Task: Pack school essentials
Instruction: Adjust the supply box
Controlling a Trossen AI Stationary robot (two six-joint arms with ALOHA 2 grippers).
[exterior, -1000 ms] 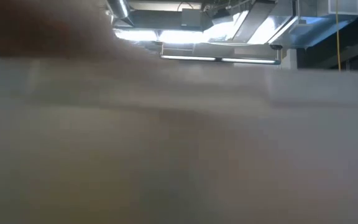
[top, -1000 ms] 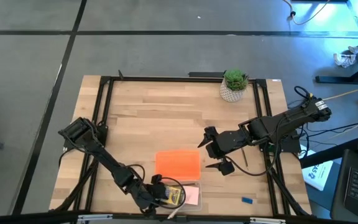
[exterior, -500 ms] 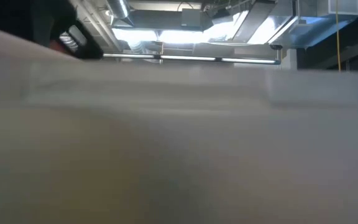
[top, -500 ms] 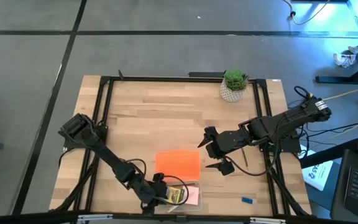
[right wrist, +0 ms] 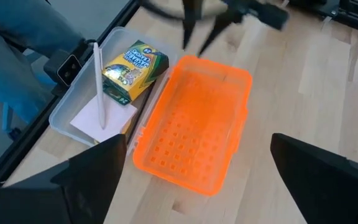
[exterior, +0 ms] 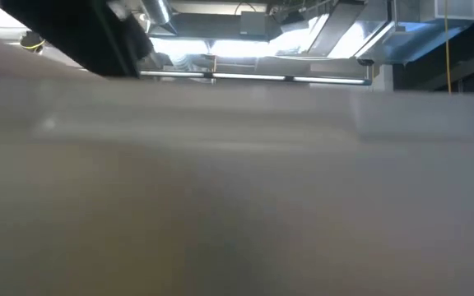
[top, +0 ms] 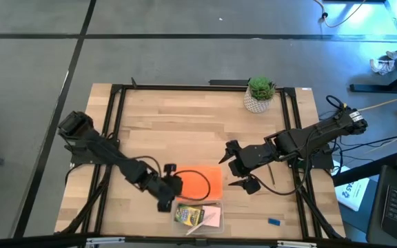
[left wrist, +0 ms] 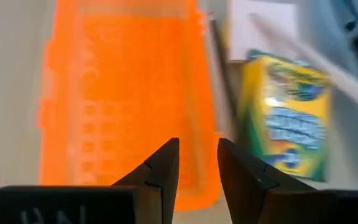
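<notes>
The clear case (top: pixel 200 215) sits near the table's near edge. Inside it lie the green-and-yellow crayon box (top: pixel 189 215) (right wrist: pixel 134 67) (left wrist: pixel 288 121), the pale pink pad (top: pixel 214 218) and a thin white pen (right wrist: pixel 98 81) that slants over them. Its orange lid (top: pixel 200 182) (right wrist: pixel 194 127) lies open flat on the far side. My left gripper (top: pixel 168 180) (left wrist: pixel 197 148) hovers above the lid's left edge, slightly open and empty. My right gripper (top: pixel 243 172) (right wrist: pixel 197 140) waits to the right of the lid, wide open. A tiny blue piece (top: pixel 274 222) and a pencil (top: pixel 272 172) lie on the table. No scissors are in view.
A potted plant (top: pixel 259 94) stands at the far right of the table. A black frame (top: pixel 116 124) runs along the table edges. In the low view a pale blurred surface (exterior: pixel 237 189) fills nearly the whole picture. A person's jeans (right wrist: pixel 11 50) show past the near edge.
My left gripper has drawn back from the crayon box in the case. It rose and moved toward the far edge, and now hangs over the orange lid's left edge. The crayon box stays lying in the case. My right arm kept still.
</notes>
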